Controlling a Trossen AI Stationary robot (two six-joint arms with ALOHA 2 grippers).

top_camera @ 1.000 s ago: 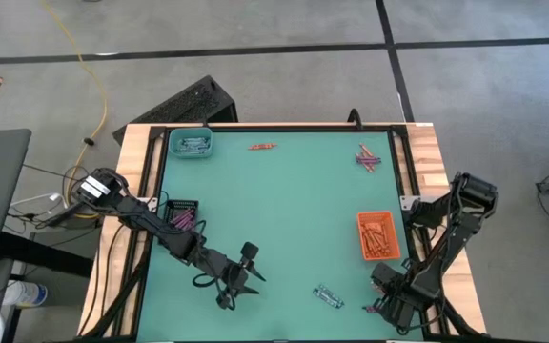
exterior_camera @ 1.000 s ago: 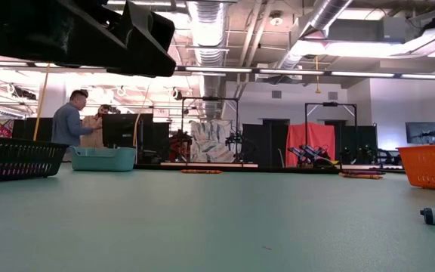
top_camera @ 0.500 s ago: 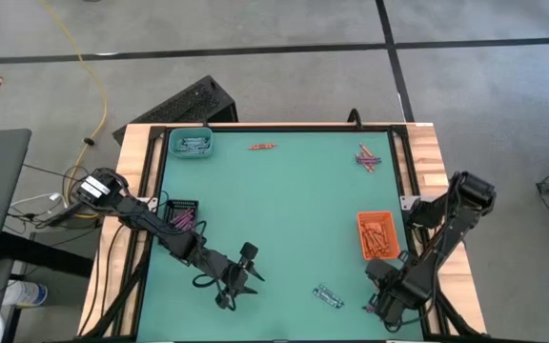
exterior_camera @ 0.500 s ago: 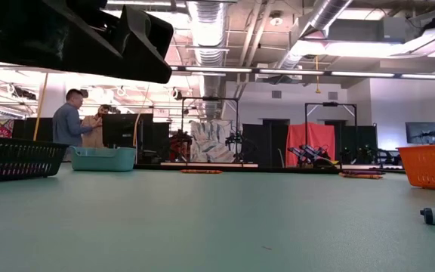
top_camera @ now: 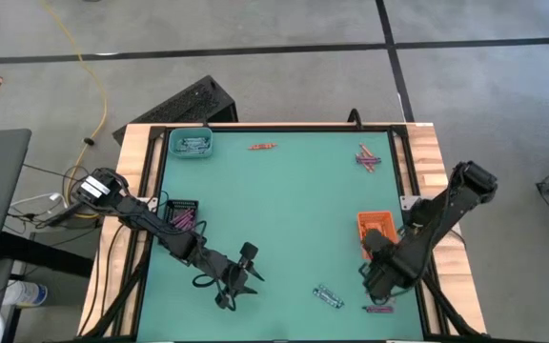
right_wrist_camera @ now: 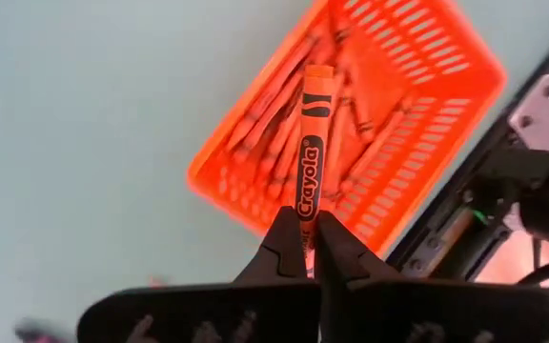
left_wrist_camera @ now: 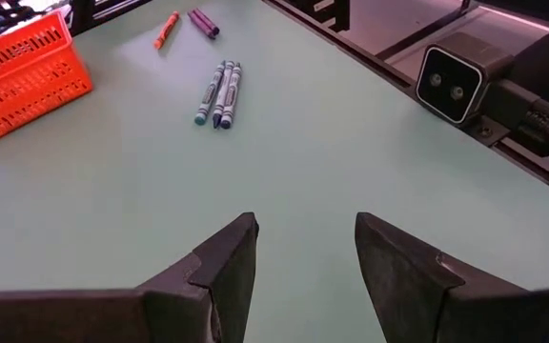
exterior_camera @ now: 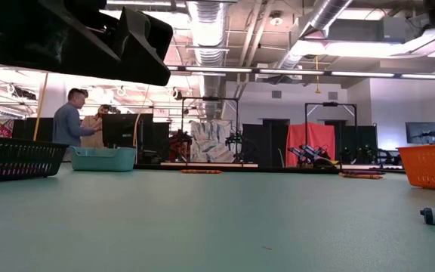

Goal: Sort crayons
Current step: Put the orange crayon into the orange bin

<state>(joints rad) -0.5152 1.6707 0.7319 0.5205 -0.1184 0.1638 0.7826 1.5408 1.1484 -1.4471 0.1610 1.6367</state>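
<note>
Orange crayon (right_wrist_camera: 307, 143) is pinched in the right gripper (right_wrist_camera: 309, 250), its tip over the orange tray (right_wrist_camera: 417, 105). Next: release it inside. Left gripper (left_wrist_camera: 303, 252) waits, jaws part open.

- An orange crayon (right_wrist_camera: 310, 143) stands pinched by its end between the right gripper's (right_wrist_camera: 308, 250) closed fingertips, pointing straight out over the orange tray (right_wrist_camera: 417, 71).
- More orange crayons (right_wrist_camera: 274, 129) lie jumbled in that tray, beyond the fingertips.
- Three blue-grey crayons (left_wrist_camera: 218, 93) lie side by side ahead of the left gripper's (left_wrist_camera: 305, 250) spread fingers.
</note>
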